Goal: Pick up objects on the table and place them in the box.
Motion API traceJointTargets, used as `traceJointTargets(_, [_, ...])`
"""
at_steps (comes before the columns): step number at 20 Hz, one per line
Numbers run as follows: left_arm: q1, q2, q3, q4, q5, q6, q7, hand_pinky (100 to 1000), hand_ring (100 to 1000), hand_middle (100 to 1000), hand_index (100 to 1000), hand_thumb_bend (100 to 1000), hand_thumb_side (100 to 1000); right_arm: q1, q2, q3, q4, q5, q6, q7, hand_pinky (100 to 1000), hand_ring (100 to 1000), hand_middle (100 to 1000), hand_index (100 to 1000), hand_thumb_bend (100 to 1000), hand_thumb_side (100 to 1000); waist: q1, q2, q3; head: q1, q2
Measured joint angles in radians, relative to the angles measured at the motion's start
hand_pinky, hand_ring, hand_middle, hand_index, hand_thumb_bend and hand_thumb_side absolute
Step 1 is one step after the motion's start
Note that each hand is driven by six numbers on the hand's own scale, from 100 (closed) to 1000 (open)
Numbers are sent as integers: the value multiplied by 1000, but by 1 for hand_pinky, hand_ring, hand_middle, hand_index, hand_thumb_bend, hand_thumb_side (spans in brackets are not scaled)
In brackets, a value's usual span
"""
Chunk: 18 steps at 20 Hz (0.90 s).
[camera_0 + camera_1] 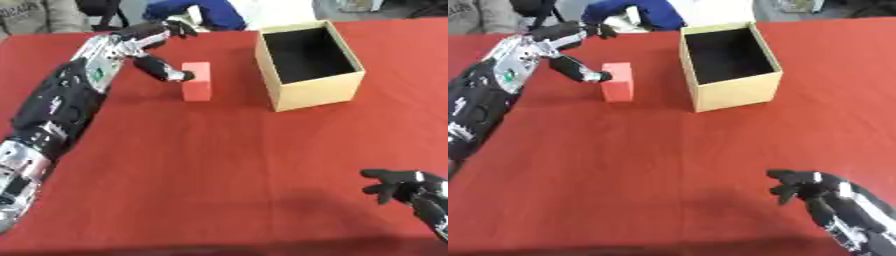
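One salmon-pink rectangular block touches your left hand, thumb against its side, fingers spread; open tan cardboard box unlabelled beside it; right hand rests relaxed, lower right.

Left hand touches red block beside open box.

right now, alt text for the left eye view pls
The left robot hand reaches a thumb to the side of a pink block on a red table, beside an open, empty cardboard box. The right robot hand rests at lower right.
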Motion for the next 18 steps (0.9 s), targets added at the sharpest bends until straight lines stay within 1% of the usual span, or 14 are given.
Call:
traceJointTargets(3, [-1,-10,0,9,-6,5,5,1000,876,898,950,440,570,0,0,0,1,0,0,0,841,937,572,812,100,552,-1,0,-1,0,0])
traceJointTargets(8, [-7,-24,0,21,-11,19,22,1000,874,897,950,429,568,0,0,0,1,0,0,1,841,937,572,812,100,552,-5,0,-1,5,0])
traceJointTargets(17, [-8,-35,-1,34,-28,27,50,1000,870,894,951,430,596,0,0,0,1,0,1,2,840,937,572,812,100,553,-5,0,-7,7,0])
traceJointTargets(18, [-8,-35,-1,35,-31,27,51,1000,866,889,952,435,610,0,0,0,1,0,1,2,841,937,572,812,100,553,-5,0,-7,7,0])
